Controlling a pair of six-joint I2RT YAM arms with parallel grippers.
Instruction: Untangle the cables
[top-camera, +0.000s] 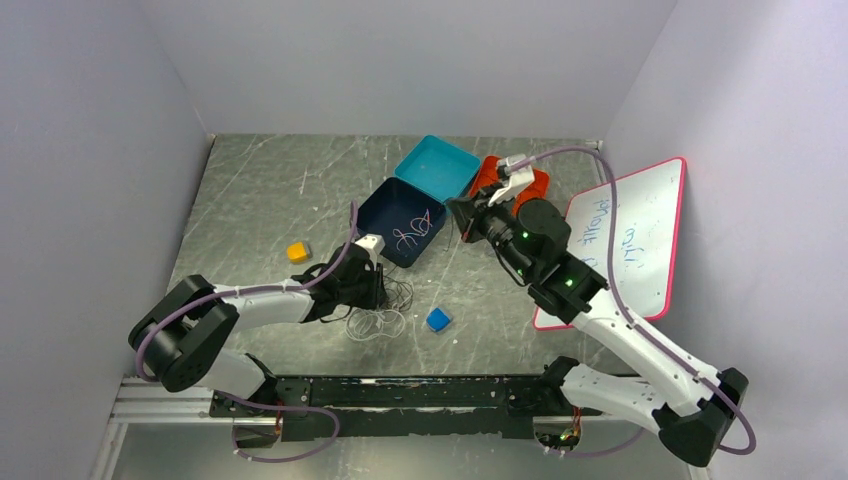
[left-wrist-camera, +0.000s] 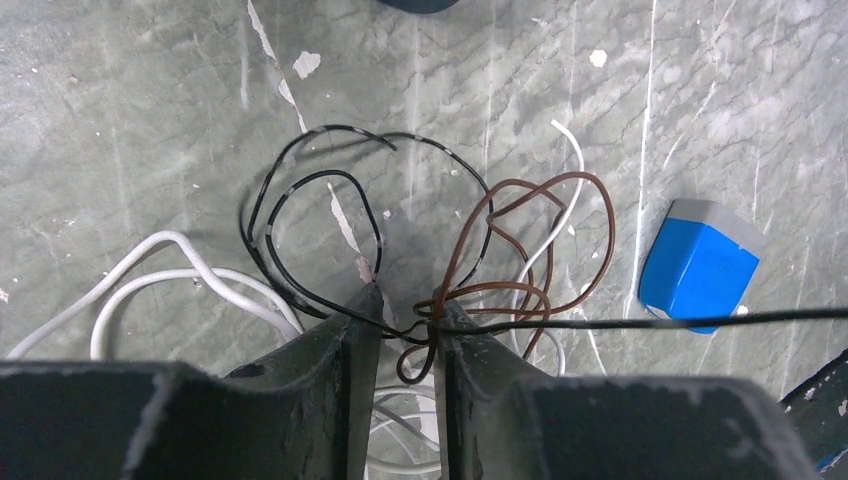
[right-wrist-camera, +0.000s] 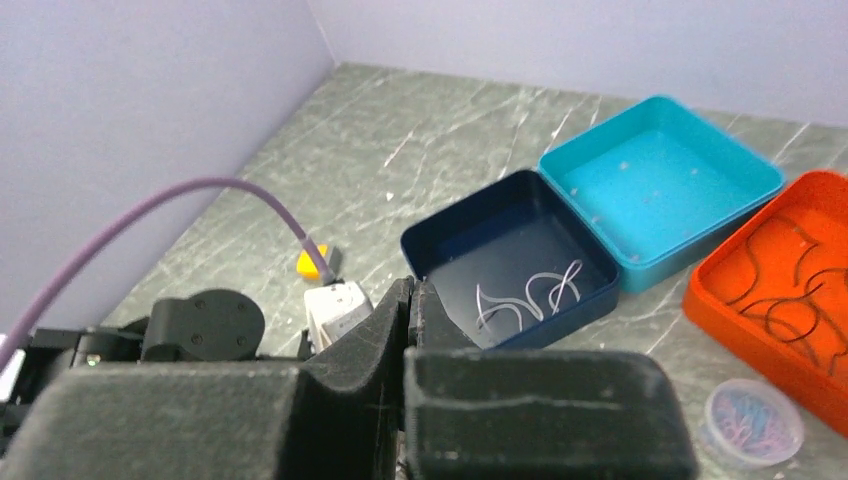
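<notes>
Two fingers (left-wrist-camera: 335, 365) of the left gripper (left-wrist-camera: 405, 312) are held a narrow gap apart. That gap is far wider than any strand, so nothing is taken to be pinched. A black strand (left-wrist-camera: 340, 173) and a brown strand (left-wrist-camera: 575, 176) are crossed within it, snagged against the tip of the finger on the side of the blue block (left-wrist-camera: 700, 262). From that crossing one thin black line is drawn straight out towards the block and across its near edge. The brown loops are spread between the fingers and the block. The black loops lie on the side away from it, and the white cords (left-wrist-camera: 165, 236) further off still.

In the overhead view the cables (top-camera: 378, 312) are seen as one small heap on the table, just beside the block and under the left gripper.

The cables are judged to be very light, wiry and springy rather than limp, and smooth enough to slip from the pads. A hold is best taken on a single strand, near a free end and clear of the crossing. A pull at the crossing would probably tighten it.

The right gripper (right-wrist-camera: 412, 290) is shown with its fingers pressed together on a thin dark strand, raised well apart from the block on its far side.
</notes>
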